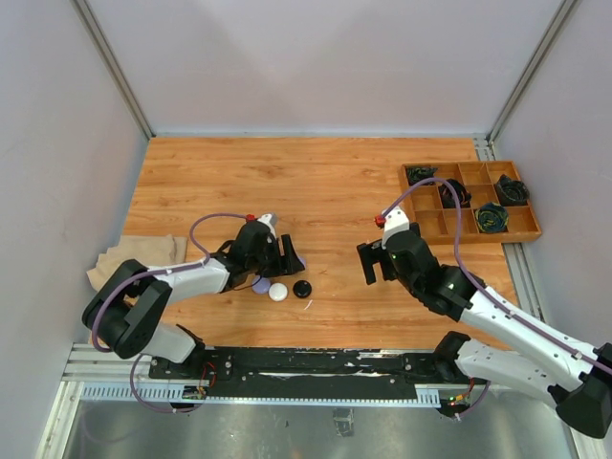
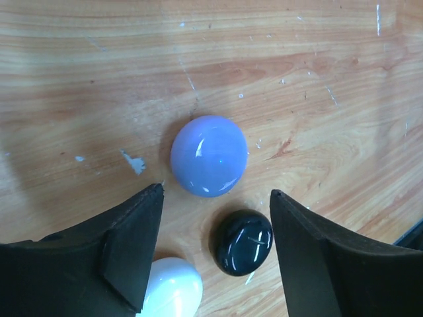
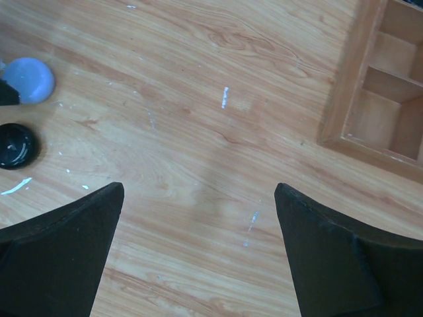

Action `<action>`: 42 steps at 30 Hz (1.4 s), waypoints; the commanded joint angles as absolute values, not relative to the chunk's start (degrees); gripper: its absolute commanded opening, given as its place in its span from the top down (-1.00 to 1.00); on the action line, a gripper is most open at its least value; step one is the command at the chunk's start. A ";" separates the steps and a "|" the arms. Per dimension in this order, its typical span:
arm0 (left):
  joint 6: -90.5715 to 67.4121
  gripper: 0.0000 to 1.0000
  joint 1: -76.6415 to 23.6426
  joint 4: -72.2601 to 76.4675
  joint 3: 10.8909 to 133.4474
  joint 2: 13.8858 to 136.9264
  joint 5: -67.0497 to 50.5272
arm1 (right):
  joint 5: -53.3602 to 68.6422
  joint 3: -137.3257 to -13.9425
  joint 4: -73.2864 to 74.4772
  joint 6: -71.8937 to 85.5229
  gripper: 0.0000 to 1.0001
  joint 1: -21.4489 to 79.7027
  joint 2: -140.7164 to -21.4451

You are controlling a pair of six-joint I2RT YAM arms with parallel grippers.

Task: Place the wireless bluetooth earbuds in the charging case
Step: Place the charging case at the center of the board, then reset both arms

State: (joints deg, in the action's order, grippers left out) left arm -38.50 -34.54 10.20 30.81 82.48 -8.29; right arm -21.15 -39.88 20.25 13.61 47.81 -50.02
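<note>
Three small glossy charging cases lie on the wooden table: a lavender charging case [image 2: 209,155] [image 1: 299,258], a black one [image 2: 243,242] [image 1: 302,289] and a white one [image 2: 173,289] [image 1: 277,293]. All three look closed. No earbuds show in any view. My left gripper [image 2: 217,191] [image 1: 289,258] hangs open just above them. The black case lies between its fingers, nearer the right one, untouched, and the left finger [image 2: 125,251] hides part of the white case. My right gripper [image 3: 198,188] [image 1: 375,260] is wide open over bare wood, well to the right of the cases.
A wooden compartment tray [image 1: 521,229] [image 3: 344,99] with coiled black cables [image 1: 491,217] sits at the right edge. A beige cloth [image 1: 134,253] lies at the left. Another lavender piece [image 1: 260,284] peeks out under the left arm. Grey walls enclose the table.
</note>
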 commanded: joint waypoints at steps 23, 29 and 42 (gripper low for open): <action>-33.71 -0.99 -29.44 -28.00 35.61 18.64 21.41 | -31.57 -44.62 40.94 19.05 -0.97 40.18 -25.10; -31.11 -0.98 -29.44 -30.41 32.95 6.94 24.80 | -33.02 -42.24 41.51 19.40 -0.97 40.21 -17.87; -30.38 -0.99 -29.40 -30.33 31.55 3.89 24.51 | -33.44 -42.22 41.24 18.69 -0.97 40.21 -16.47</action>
State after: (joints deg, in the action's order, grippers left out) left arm -31.29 -29.74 -30.35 31.92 2.68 23.90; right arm -31.75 -42.37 41.04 18.48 40.84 -16.78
